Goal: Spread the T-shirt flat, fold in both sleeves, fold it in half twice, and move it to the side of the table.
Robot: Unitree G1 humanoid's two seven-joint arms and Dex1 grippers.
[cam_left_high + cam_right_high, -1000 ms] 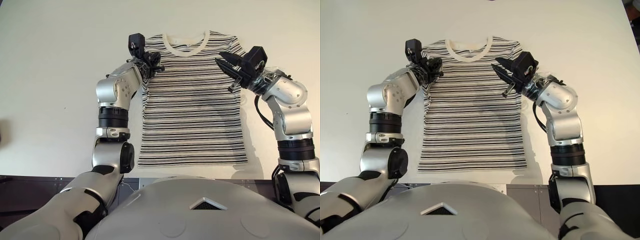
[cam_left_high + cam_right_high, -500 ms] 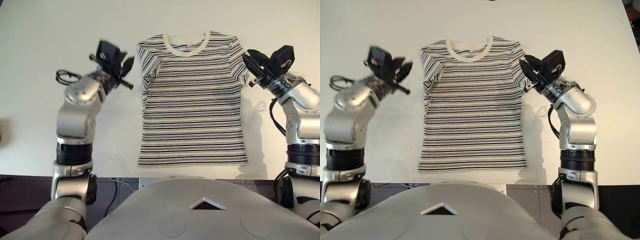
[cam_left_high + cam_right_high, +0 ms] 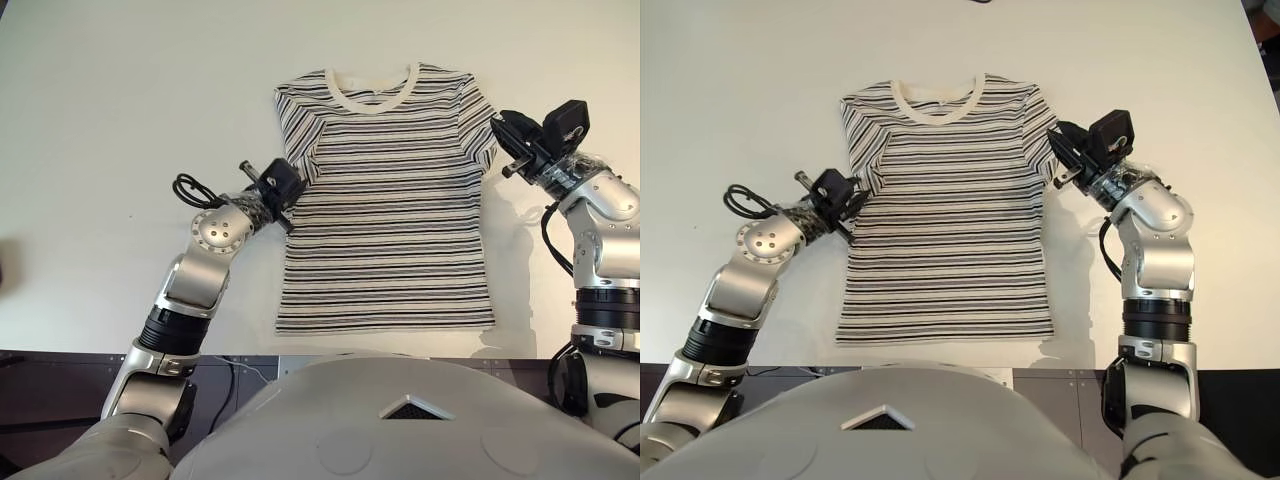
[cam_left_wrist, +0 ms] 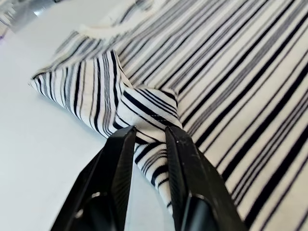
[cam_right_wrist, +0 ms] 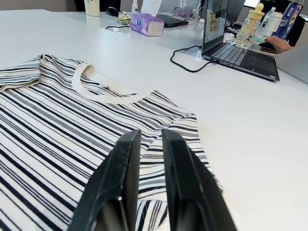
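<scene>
**Left claw (image 4: pixel 150 130) back at the T-shirt's side edge**

Half a second ago the left claw was swung out over the bare worktop (image 3: pixel 120 100), well apart from the T-shirt (image 3: pixel 385 220). Now it is at the shirt's left edge, just under the left sleeve (image 3: pixel 297 115). Its gap is narrow, and striped cloth shows at the tips, but I see no firm pinch.

The right claw (image 5: pixel 150 132) has hardly moved. It is narrow too and holds nothing, just beside the right sleeve (image 3: pixel 477 125).

The shirt lies flat in the middle of the worktop. I judge the sleeve step is still in hand, because a corner of the left sleeve is rumpled and no half fold is made.

Count: one T-shirt, two sleeves, two claws, and one laptop (image 5: pixel 240 48) far behind.
</scene>
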